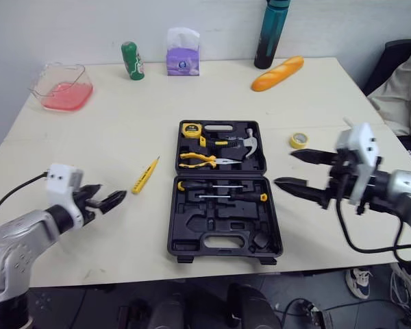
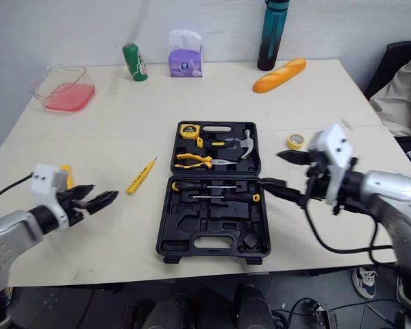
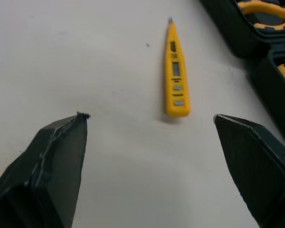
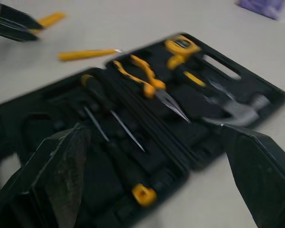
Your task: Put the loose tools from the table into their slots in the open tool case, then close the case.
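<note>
The left hand [image 1: 111,193] hovers over the tabletop [image 1: 109,130] left of the open tool case [image 1: 192,236], its two fingers spread wide and gripping nothing. The right hand [image 1: 285,168] hangs just right of the case, also spread and bare. One yellow tester pen [image 1: 145,175] lies loose between the left hand and the case. One yellow tape roll [image 1: 299,140] lies loose right of the case's far half. Inside the case sit one tape measure [image 1: 190,129], one hammer [image 1: 250,142], one pair of pliers [image 1: 195,160] and two screwdrivers [image 1: 222,186]. Beyond the case stand one bottle [image 1: 269,34], one baguette [image 1: 277,73], one tissue pack [image 1: 183,62], one green can [image 1: 132,60] and one clear tub [image 1: 61,87].
</note>
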Robot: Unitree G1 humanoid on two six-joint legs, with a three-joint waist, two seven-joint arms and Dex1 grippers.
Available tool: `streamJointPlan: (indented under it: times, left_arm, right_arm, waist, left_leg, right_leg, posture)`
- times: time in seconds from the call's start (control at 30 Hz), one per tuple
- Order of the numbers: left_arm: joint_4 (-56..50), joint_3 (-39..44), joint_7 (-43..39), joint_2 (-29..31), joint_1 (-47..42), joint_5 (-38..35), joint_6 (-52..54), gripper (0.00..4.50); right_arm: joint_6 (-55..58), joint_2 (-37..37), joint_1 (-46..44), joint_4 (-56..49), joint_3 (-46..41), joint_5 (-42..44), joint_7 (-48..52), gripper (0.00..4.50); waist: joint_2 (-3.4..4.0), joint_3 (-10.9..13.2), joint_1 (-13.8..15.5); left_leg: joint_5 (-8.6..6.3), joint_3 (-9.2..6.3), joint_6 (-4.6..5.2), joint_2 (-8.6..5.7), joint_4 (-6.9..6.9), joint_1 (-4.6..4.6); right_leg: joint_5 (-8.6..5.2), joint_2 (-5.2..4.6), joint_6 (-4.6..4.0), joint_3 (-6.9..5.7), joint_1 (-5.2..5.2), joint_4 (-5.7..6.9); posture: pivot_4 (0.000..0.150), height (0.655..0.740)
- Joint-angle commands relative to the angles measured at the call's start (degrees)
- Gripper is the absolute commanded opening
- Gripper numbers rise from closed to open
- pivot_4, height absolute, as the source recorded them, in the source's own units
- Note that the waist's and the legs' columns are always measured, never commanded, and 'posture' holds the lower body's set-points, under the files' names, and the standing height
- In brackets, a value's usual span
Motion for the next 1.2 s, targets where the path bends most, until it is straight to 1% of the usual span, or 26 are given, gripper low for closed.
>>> streamJointPlan:
  times: [0.03, 0.13, 0.23, 0.33, 0.47, 0.57, 0.77, 0.8, 0.9, 1.03, 1.07, 1.13, 1.2]
  left_arm:
    - [4.74, -3.47, 1.63, -0.86, -6.28, 1.59, 0.84, 4.50]
    - [10.09, -8.94, 1.19, -0.96, -11.03, 4.65, -0.40, 4.50]
    - [15.29, -16.47, -0.03, -0.73, -14.57, 10.57, -6.27, 4.50]
    - [17.90, -19.31, -1.15, -2.76, -16.79, 12.00, -8.03, 4.50]
    - [19.07, -22.76, -1.68, -3.26, -17.07, 15.17, -9.16, 4.50]
    - [17.76, -22.95, -3.11, -3.25, -16.34, 14.71, -7.39, 3.63]
    - [16.39, -20.86, -5.79, -1.15, -17.17, 14.28, -5.97, 0.89]
    - [15.88, -20.37, -6.80, -0.14, -17.56, 13.99, -5.80, 0.53]
    - [14.01, -20.56, -12.63, 5.26, -18.59, 13.77, -7.60, 0.53]
    - [9.09, -23.74, -25.25, 11.92, -21.28, 12.75, -14.10, 0.53]
    - [7.80, -25.48, -28.59, 13.47, -22.77, 12.38, -14.34, 0.53]
    - [6.03, -29.50, -33.96, 15.23, -25.80, 13.03, -15.77, 0.53]
    - [5.74, -33.40, -37.87, 15.52, -28.23, 14.53, -18.00, 0.53]
  right_arm:
    - [-0.49, 1.92, -5.03, -1.63, 4.10, 0.72, -0.68, 4.45]
    - [-1.53, 4.15, -8.77, -0.61, 7.90, -0.42, -0.85, 4.45]
    - [-2.85, 6.29, -10.87, 0.17, 10.66, -1.87, -1.53, 4.45]
    - [-3.64, 7.74, -11.52, 0.24, 12.20, -2.82, -1.93, 4.45]
    - [-4.03, 8.55, -10.90, -0.33, 13.13, -3.70, -2.47, 4.45]
    - [-4.20, 8.45, -9.56, -1.14, 13.46, -4.17, -2.61, 4.50]
    - [-4.17, 8.48, -8.30, -1.99, 13.15, -4.61, -3.59, 4.50]
    - [-4.17, 8.42, -8.14, -2.10, 13.04, -4.60, -3.74, 4.50]
    - [-4.08, 8.20, -7.39, -2.50, 12.84, -4.58, -4.12, 4.50]
    - [-3.38, 6.88, -5.10, -3.67, 11.83, -3.88, -3.92, 4.50]
    - [-2.90, 6.06, -3.83, -4.32, 10.98, -3.24, -3.54, 4.50]
    - [-2.14, 4.18, -1.01, -5.52, 9.35, -2.30, -2.61, 4.50]
    - [-1.84, 2.37, 1.81, -6.51, 8.09, -1.83, -1.90, 4.50]
  waist:
    - [-0.05, 0.02, 0.10]
    - [-0.08, 0.04, 0.13]
    - [-0.11, 0.03, 0.13]
    - [-0.14, 0.05, 0.28]
    - [-0.15, 0.05, 0.41]
    - [-0.15, 0.05, 0.63]
    - [-0.16, 0.04, 0.90]
    - [-0.16, 0.04, 0.86]
    - [-0.23, 0.09, 0.64]
    - [-0.32, 0.15, 0.48]
    - [-0.32, 0.14, 0.64]
    - [-0.32, 0.14, 1.13]
    - [-0.31, 0.14, 1.29]
  left_leg:
    - [0.04, 0.00, -0.03, 0.01, 0.01, 0.00]
    - [0.12, 0.00, -0.06, 0.01, 0.02, -0.03]
    - [0.13, 0.03, -0.04, 0.01, 0.02, -0.03]
    - [0.16, 0.05, -0.01, -0.01, 0.04, -0.05]
    - [0.16, 0.04, 0.00, 0.00, 0.13, -0.06]
    - [0.17, 0.03, 0.00, 0.01, 0.21, -0.05]
    - [0.17, 0.03, 0.00, 0.01, 0.21, -0.05]
    - [0.16, 0.02, 0.00, 0.02, 0.21, -0.06]
    - [0.15, 0.02, -0.04, 0.09, 0.20, -0.07]
    - [0.14, 0.01, -0.09, 0.14, 0.20, -0.23]
    - [0.15, 0.01, -0.09, 0.12, 0.23, -0.35]
    - [0.16, 0.01, -0.06, 0.07, 0.30, -0.60]
    - [0.18, 0.02, -0.02, 0.00, 0.34, -0.80]
  right_leg:
    - [0.00, 0.07, 0.00, 0.01, 0.00, 0.00]
    - [0.00, 0.27, 0.00, 0.00, -0.01, 0.00]
    - [0.00, 0.35, 0.00, -0.01, -0.01, -0.01]
    - [0.00, 0.38, 0.00, -0.03, -0.02, 0.00]
    - [0.00, 0.35, 0.00, -0.02, -0.01, 0.06]
    - [0.00, 0.30, 0.00, -0.02, -0.01, 0.14]
    - [0.00, 0.26, 0.00, -0.01, -0.01, 0.12]
    - [0.00, 0.25, 0.00, -0.01, -0.01, 0.12]
    - [0.00, 0.24, -0.01, 0.00, -0.03, 0.11]
    - [-0.03, 0.25, -0.06, -0.04, -0.18, 0.10]
    - [-0.03, 0.25, -0.06, -0.03, -0.29, 0.12]
    - [-0.03, 0.27, -0.05, -0.04, -0.50, 0.15]
    - [-0.01, 0.37, -0.02, -0.08, -0.66, 0.16]
  posture:
    - [0.150, 0.7394]
    - [0.150, 0.7394]
    - [0.150, 0.7394]
    - [0.150, 0.7394]
    - [0.150, 0.7394]
    - [0.150, 0.7394]
    - [0.150, 0.7394]
    - [0.150, 0.7394]
    - [0.150, 0.7394]
    - [0.150, 0.7394]
    - [0.150, 0.7394]
    - [0.150, 0.7394]
    - [0.150, 0.7394]
